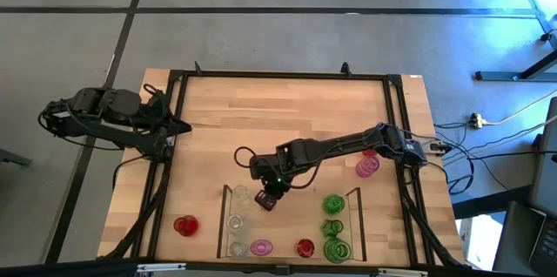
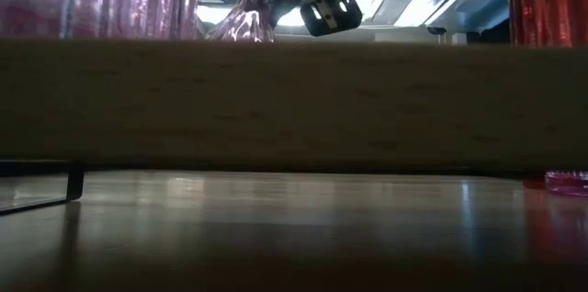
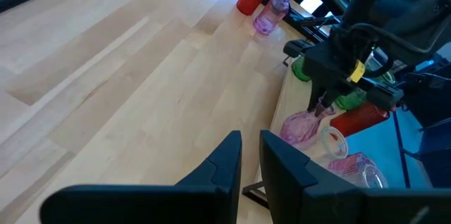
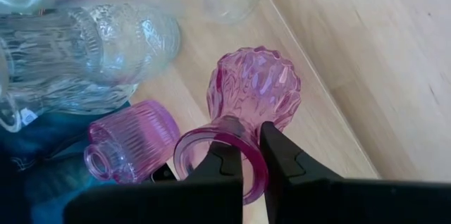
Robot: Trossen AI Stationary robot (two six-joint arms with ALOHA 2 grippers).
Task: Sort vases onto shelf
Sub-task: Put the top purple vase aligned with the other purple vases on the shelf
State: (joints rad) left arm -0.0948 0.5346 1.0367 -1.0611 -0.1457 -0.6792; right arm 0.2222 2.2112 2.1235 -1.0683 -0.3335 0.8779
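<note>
The right gripper [image 1: 267, 197] hangs over the low dark-edged wooden shelf [image 1: 355, 216] at the tabletop's front edge, jaws clamped on the rim of a pink bulbous faceted glass vase [image 4: 250, 97]. The left gripper [image 1: 171, 125] waits at the tabletop's left edge, jaws nearly together.

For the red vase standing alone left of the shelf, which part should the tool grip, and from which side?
Probably the rim or neck of the red vase, coming straight down from above. It stands upright with its round mouth facing up, and no other vase is close to it. The free left tool is on that side.
</note>
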